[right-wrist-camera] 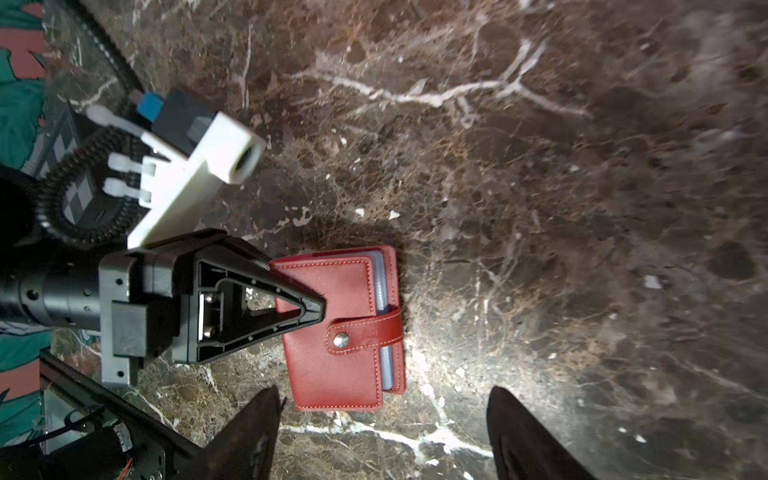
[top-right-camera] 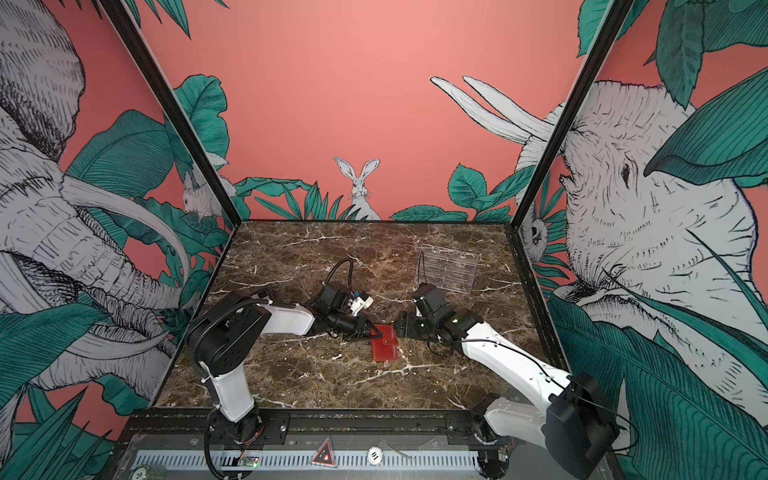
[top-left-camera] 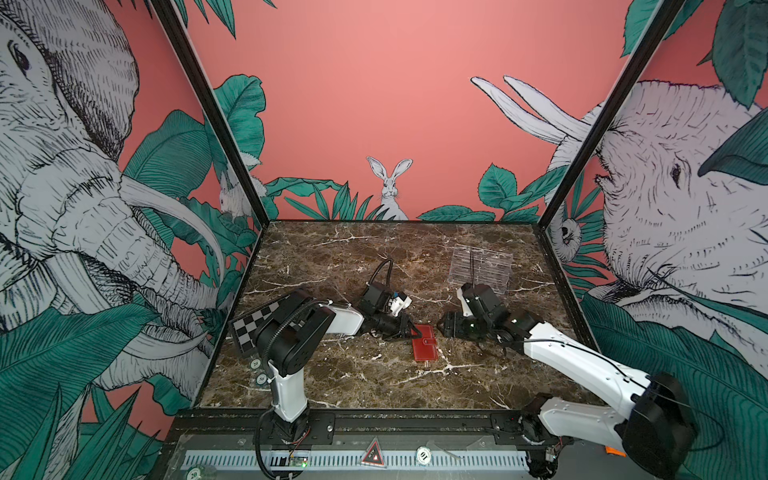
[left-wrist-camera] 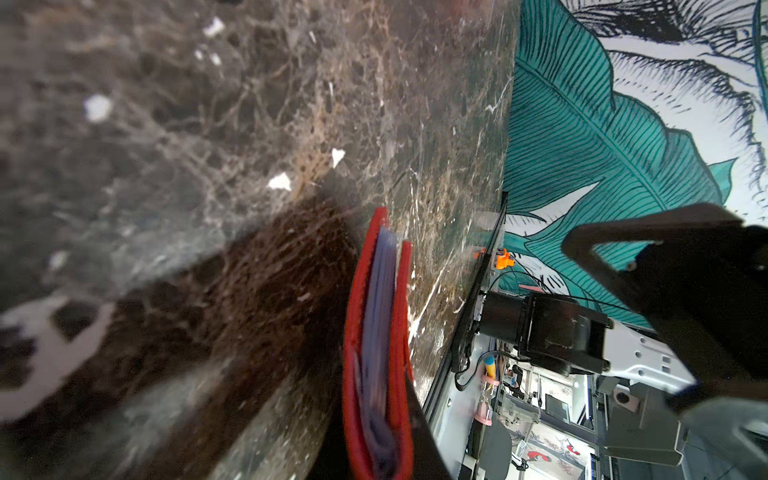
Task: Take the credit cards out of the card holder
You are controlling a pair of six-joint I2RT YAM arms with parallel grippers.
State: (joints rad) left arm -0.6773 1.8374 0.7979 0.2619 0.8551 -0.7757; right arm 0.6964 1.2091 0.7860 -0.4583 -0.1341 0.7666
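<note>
In both top views the red card holder (top-left-camera: 424, 343) (top-right-camera: 384, 345) lies flat, its strap snapped shut, near the middle of the marble tabletop (top-left-camera: 353, 257). The left gripper (top-left-camera: 412, 330) (top-right-camera: 376, 331) is at its far left corner. The right gripper (top-left-camera: 439, 325) (top-right-camera: 398, 328) is just beside its far right corner. A clear acrylic stand (top-left-camera: 480, 266) stands toward the tabletop's far right corner.

In the left wrist view the card holder (left-wrist-camera: 376, 332) shows edge-on, with bluish sleeves between red covers. It is pinched in the nearly closed left gripper, one dark finger (left-wrist-camera: 428, 449) against a cover.

In the right wrist view the left gripper (right-wrist-camera: 318, 309) overlaps the card holder (right-wrist-camera: 332, 374) beside the snap tab (right-wrist-camera: 365, 328). The fingers (right-wrist-camera: 257, 432) of the right gripper stand wide apart, holding nothing.
</note>
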